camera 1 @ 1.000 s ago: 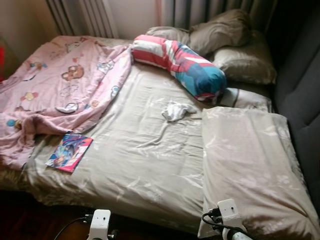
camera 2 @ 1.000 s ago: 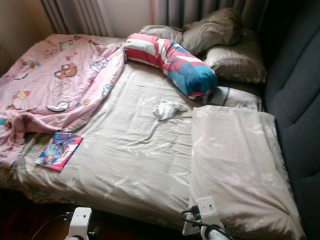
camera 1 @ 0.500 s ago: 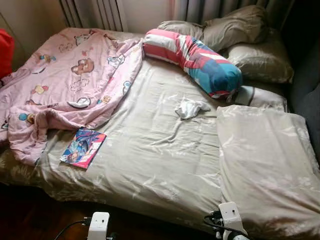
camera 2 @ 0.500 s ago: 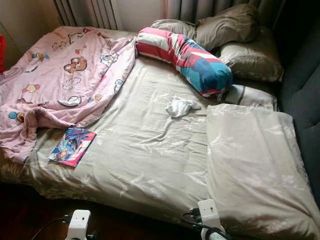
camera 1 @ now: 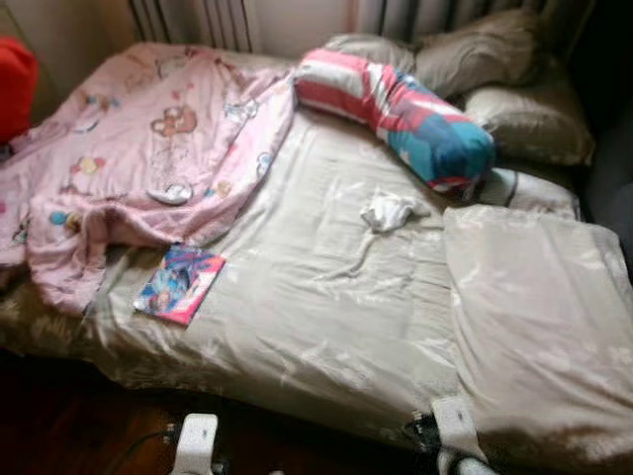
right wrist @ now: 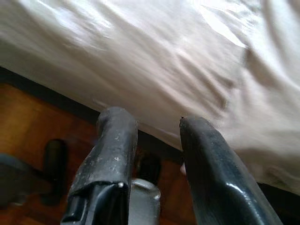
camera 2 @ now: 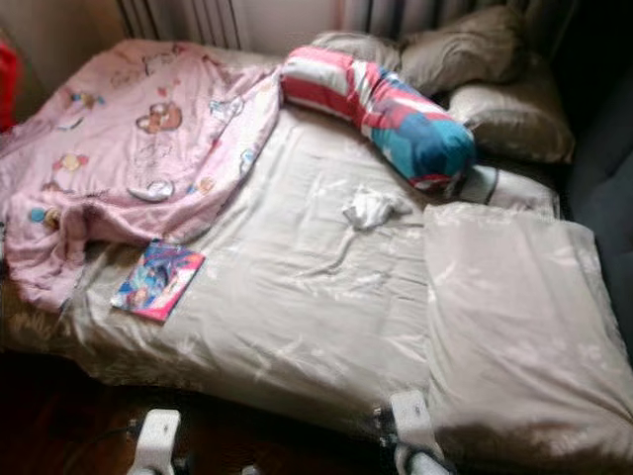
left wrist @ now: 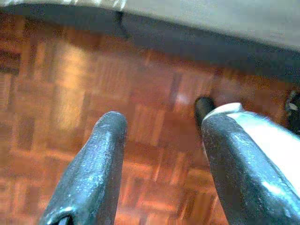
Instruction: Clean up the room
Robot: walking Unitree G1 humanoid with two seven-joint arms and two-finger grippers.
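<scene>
A bed with a crumpled beige sheet (camera 1: 316, 297) lies before me. On it are a rumpled pink cartoon blanket (camera 1: 138, 158) at the left, a colourful book (camera 1: 179, 284) at the blanket's near edge, and a small white crumpled cloth (camera 1: 389, 211) in the middle. A red, white and blue striped bolster (camera 1: 396, 111) lies toward the head. My left gripper (left wrist: 164, 122) hangs open above the parquet floor (left wrist: 70, 84), close to the bed's edge. My right gripper (right wrist: 157, 119) is open too, low against the sheet's (right wrist: 164, 51) overhanging side. Neither holds anything.
Beige pillows (camera 1: 514, 99) are heaped at the far right, and a large flat beige pillow (camera 1: 539, 307) covers the bed's near right. A dark upholstered panel (camera 1: 608, 168) runs along the right. Something red (camera 1: 15, 89) stands at the far left, curtains (camera 1: 198, 15) behind.
The whole picture has slid right and blurred slightly, so the camera has turned left; more of the blanket and the red thing shows. Nothing on the bed has moved.
</scene>
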